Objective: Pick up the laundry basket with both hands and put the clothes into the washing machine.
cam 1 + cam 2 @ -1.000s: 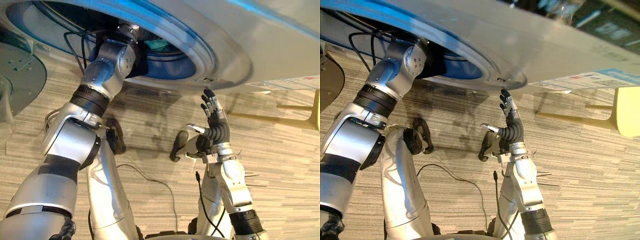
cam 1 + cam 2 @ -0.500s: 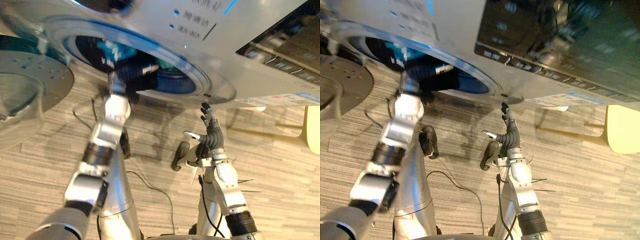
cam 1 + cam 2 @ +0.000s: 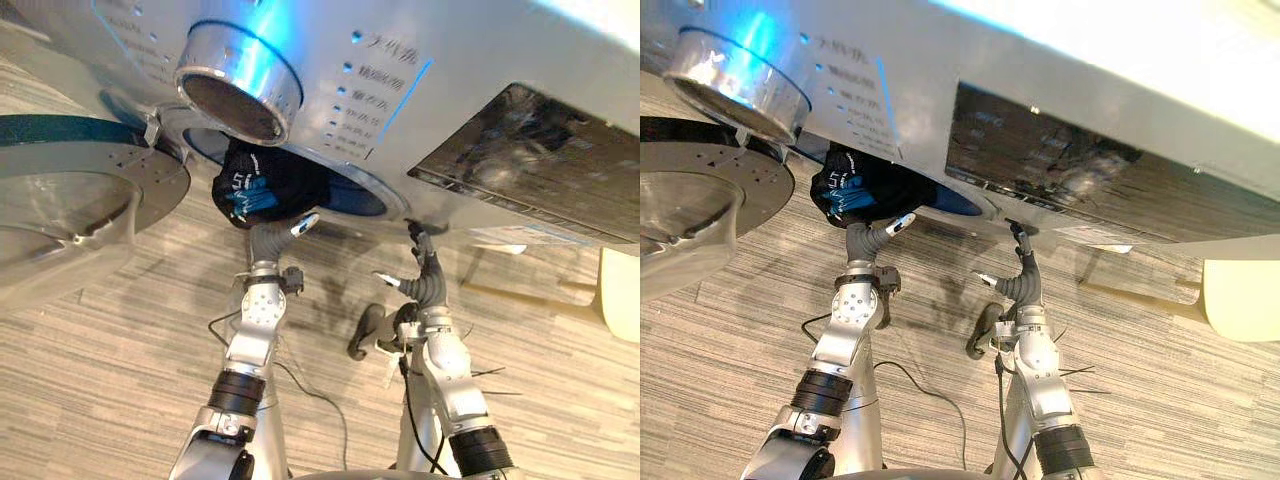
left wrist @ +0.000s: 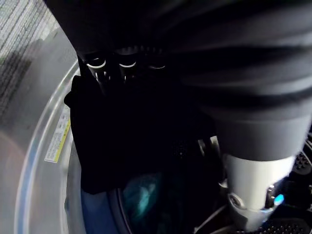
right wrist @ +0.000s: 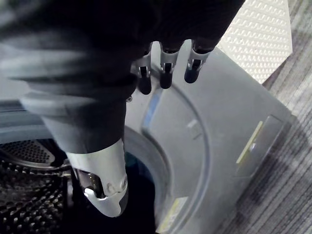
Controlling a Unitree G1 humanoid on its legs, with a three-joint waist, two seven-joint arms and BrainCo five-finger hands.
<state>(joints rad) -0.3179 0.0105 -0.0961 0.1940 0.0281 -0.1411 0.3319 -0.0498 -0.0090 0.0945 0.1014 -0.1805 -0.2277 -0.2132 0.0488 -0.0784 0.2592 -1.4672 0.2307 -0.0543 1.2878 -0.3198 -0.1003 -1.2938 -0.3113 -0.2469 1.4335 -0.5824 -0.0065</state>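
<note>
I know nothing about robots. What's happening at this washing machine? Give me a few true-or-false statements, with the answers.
1. The round glass door of the silver washing machine stands open. True.
2. The right hand grips a piece of clothing. False: its fingers are straight and hold nothing, up near the rim of the drum opening.
3. A dark garment with teal print hangs at the drum opening, right at the left hand. True.
4. Both hands carry a laundry basket. False: the left hand is at the garment and the right hand is free.
5. The floor is plain white tile. False: the striped grey-beige floor looks like carpet or planks.
</note>
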